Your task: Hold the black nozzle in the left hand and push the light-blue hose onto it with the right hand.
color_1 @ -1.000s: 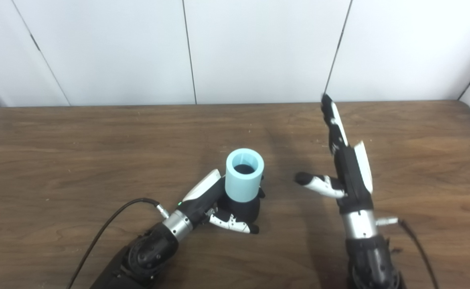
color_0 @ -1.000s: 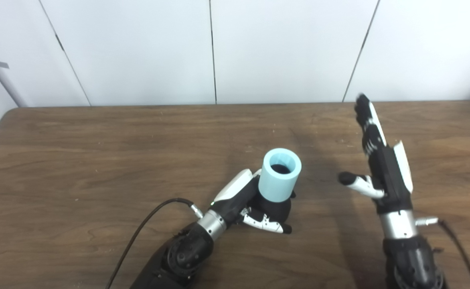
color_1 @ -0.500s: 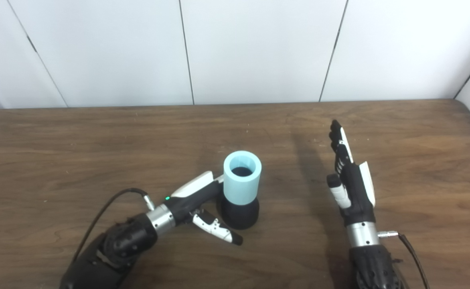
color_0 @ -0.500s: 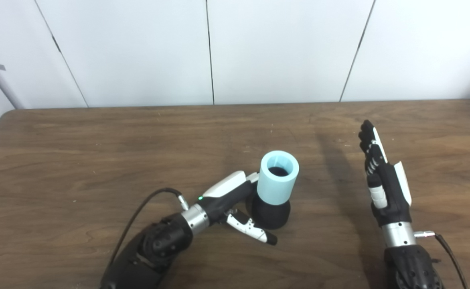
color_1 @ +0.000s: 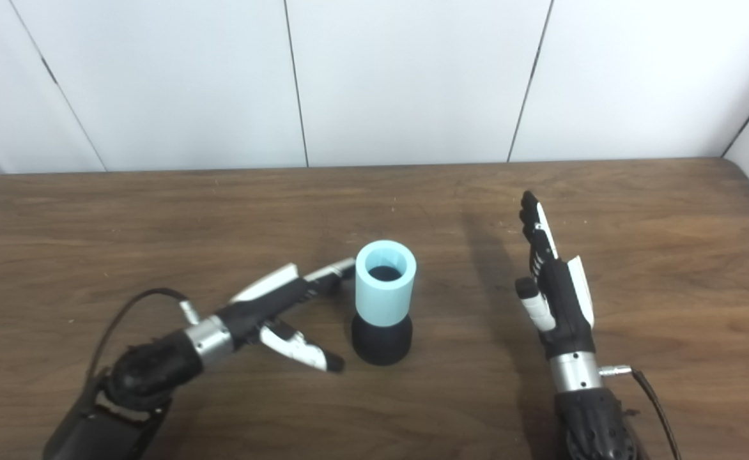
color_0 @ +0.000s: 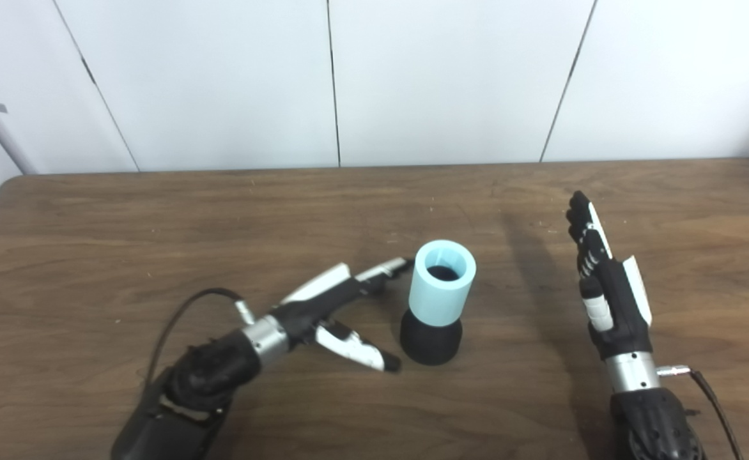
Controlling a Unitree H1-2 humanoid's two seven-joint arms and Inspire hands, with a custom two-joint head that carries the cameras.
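Hands are both seen spread and empty. At the tabletop [color_0: 93, 211] centre, the light-blue hose [color_0: 443, 281] is seated upright on the black nozzle [color_0: 431, 342]. At its nine o'clock, just beside it, the left hand [color_0: 330, 313] lies fingers apart; at three o'clock, well apart, the right hand [color_0: 604, 281] is raised flat.

One light-blue hose [color_0: 443, 281], one black nozzle [color_0: 431, 343], two hands [color_0: 323, 310].

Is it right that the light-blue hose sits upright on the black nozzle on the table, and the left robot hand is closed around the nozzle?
Not quite. The light-blue hose does sit upright on the black nozzle, but the left robot hand is open beside it, holding nothing. The left eye view shows this.
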